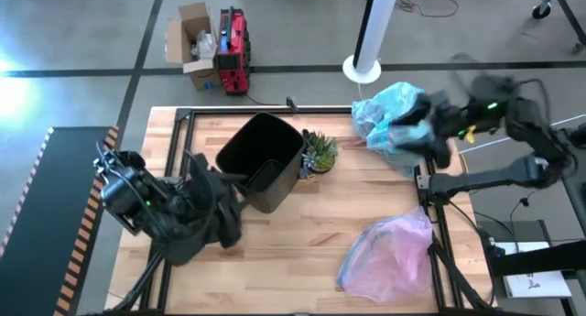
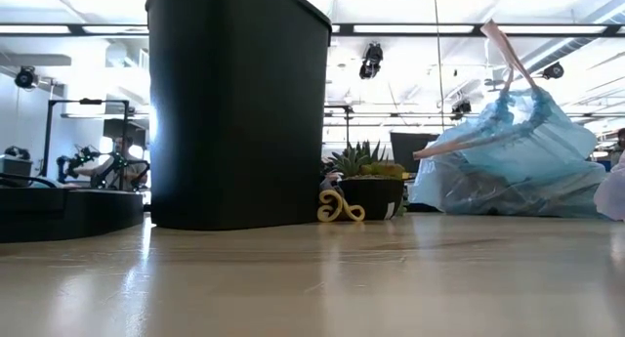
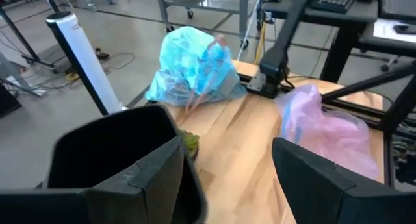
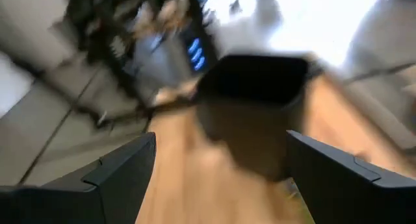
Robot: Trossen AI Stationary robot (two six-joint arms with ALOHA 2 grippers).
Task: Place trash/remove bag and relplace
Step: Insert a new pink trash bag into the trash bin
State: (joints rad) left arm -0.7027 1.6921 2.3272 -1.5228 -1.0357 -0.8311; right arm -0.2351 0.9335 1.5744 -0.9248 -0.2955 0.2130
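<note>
On the wooden counter (image 1: 302, 234), a black bin (image 1: 263, 160) stands upright near the middle, its inside dark and unreadable. A small yellow curled thing lies loose beside it. The left gripper (image 1: 222, 183) is raised at the bin's left side, its arm folded behind it; the jaws stand apart, one finger (image 3: 146, 185) against the bin's rim, nothing between them. The right gripper (image 1: 430, 133) is blurred, raised over the counter's far right corner beside the crumpled blue bag (image 1: 389, 119), jaws wide apart and empty. That bag lies on the counter, bulging. From table height, a small potted plant (image 2: 366, 186) shows just beside the bin. A pink bag (image 1: 389, 252) lies near the front right edge.
</note>
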